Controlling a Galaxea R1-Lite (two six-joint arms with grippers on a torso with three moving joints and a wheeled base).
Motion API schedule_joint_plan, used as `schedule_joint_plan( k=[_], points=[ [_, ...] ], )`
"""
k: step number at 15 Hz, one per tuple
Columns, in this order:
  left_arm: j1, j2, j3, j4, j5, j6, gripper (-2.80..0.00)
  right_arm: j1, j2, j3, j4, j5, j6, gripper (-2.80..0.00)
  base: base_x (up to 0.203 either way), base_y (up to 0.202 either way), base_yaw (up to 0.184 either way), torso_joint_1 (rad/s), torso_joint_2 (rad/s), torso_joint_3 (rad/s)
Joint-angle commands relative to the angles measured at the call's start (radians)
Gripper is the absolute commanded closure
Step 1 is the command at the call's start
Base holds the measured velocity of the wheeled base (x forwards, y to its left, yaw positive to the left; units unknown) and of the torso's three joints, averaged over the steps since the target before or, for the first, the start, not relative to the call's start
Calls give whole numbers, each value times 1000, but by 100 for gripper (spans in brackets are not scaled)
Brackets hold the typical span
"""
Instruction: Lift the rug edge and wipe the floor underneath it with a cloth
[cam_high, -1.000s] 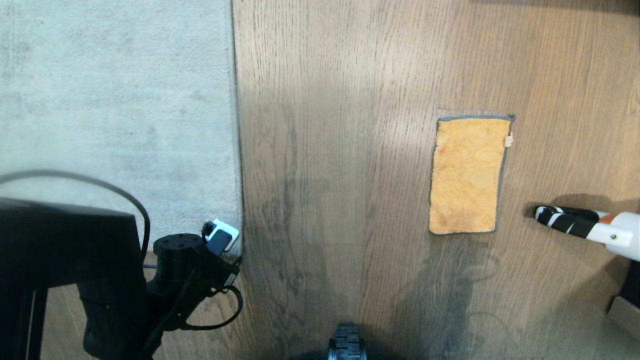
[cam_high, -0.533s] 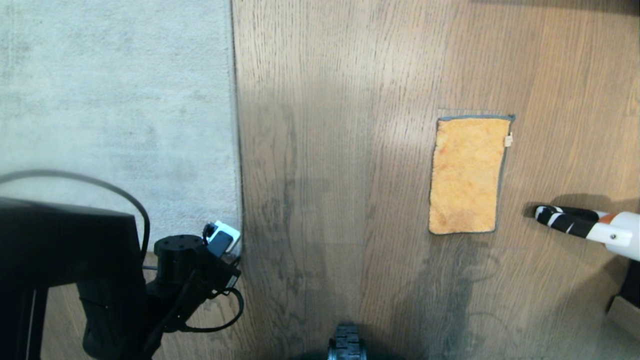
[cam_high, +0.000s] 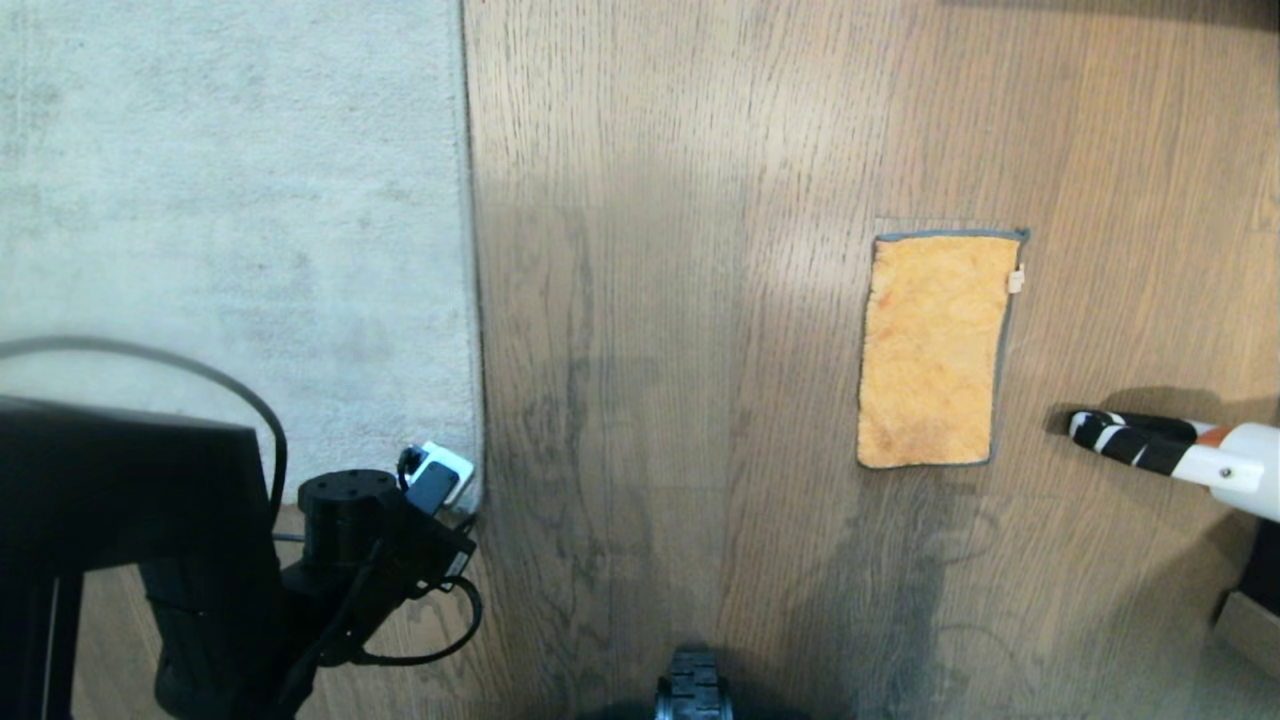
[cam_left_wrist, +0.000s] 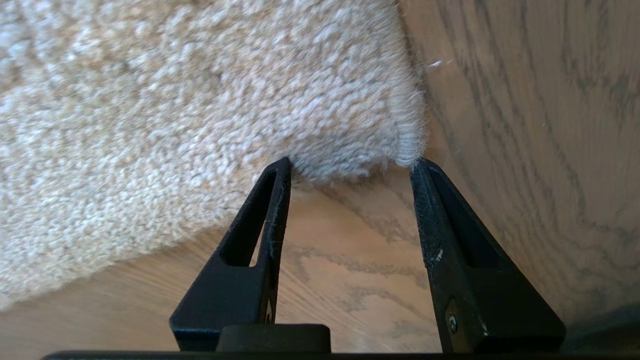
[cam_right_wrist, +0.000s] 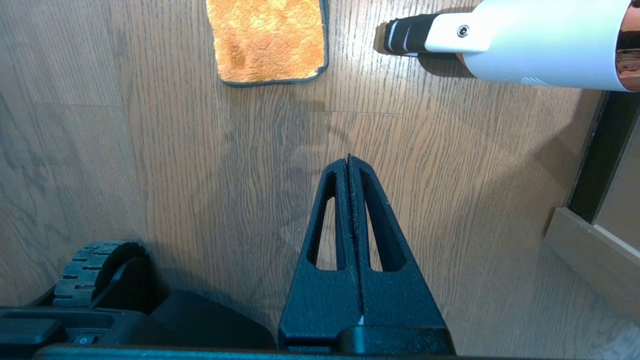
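Now that the left end effector (cam_left_wrist: 350, 162) has narrowed onto the rug edge (cam_left_wrist: 350, 150) at seven o'clock, its tips closing around the corner, lifting looks next; the right end effector (cam_right_wrist: 349, 159) hangs shut, the cloth (cam_high: 935, 350) flat on the floor (cam_high: 680, 300) at three o'clock.

Blk arm (cam_high: 130, 500) w/ looped cable (cam_high: 200, 375)

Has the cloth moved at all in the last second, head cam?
No. The cloth lies flat on the floor, same spot, its near edge level with the white tool's striped tip as before.
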Motion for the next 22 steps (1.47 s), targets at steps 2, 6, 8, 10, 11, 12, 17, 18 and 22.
schedule_joint_plan(
  k=[2, 6, 8, 10, 11, 12, 17, 18, 22],
  points=[
    [18, -25, 6, -11, 8, 12, 0, 0, 1, 0, -1, 0, 0, 0, 0, 0, 0, 0, 0, 0],
    [22, -39, 6, -11, 8, 12, 0, 0, 1, 0, -1, 0, 0, 0, 0, 0, 0, 0, 0, 0],
    [22, -40, 4, -11, 7, 9, 0, 0, 1, 0, -1, 1, 0, 0, 0, 0, 0, 0, 0, 0],
    [18, -40, 0, -12, 2, 4, 0, 0, 1, 0, -1, 0, 0, 0, 0, 0, 0, 0, 0, 0],
    [15, -40, -3, -12, -2, 3, 0, 0, 1, 0, 0, 0, 0, 0, 0, 0, 0, 0, 0, 0],
    [11, -42, -6, -12, -7, 2, 0, 0, 1, 0, -1, 0, 0, 0, 0, 0, 0, 0, 0, 0],
    [-35, -50, -16, -15, -64, -75, 0, 0, 1, 0, -1, 0, 0, 0, 0, 0, 0, 0, 0, 0],
    [-46, -51, -19, -15, -62, -83, 0, 0, 1, 0, -1, 0, 0, 0, 0, 0, 0, 0, 0, 0],
    [-68, -69, -21, -14, -59, -114, 0, 0, 1, 0, -1, 0, 0, 0, 0, 0, 0, 0, 0, 0]
  ],
)
